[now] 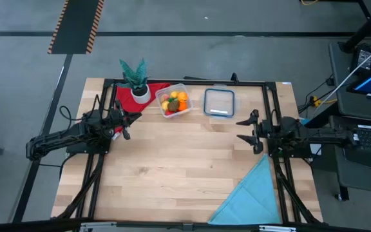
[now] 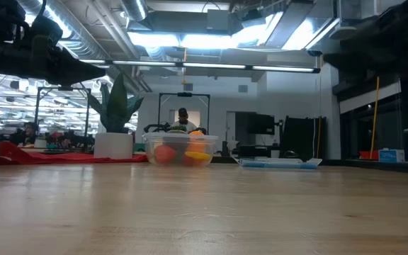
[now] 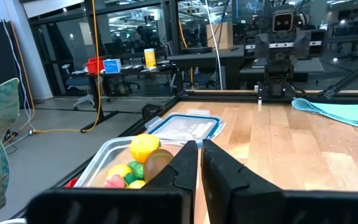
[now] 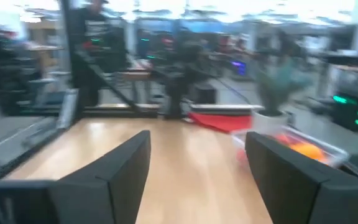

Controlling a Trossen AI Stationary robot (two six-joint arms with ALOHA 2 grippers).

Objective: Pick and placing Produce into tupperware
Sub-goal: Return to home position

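The clear tupperware (image 1: 186, 91) stands on the table's far side, left of centre, with the produce (image 1: 174, 102) piled inside: orange, yellow, red, green and brown pieces. In the left wrist view the produce (image 3: 143, 148) shows just beyond my left gripper (image 3: 199, 146), which is shut and holds nothing. In the high view my left gripper (image 1: 131, 120) hovers level near the table's left side, short of the tupperware. My right gripper (image 1: 243, 129) hovers level at the table's right side, open and with nothing between its fingers (image 4: 129, 163).
A flat clear lid with a blue-grey rim (image 1: 219, 102) lies right of the tupperware. A potted plant (image 1: 136, 80) stands on a red cloth (image 1: 156, 89) at the far left. A light blue cloth (image 1: 253, 196) lies at the near right corner.
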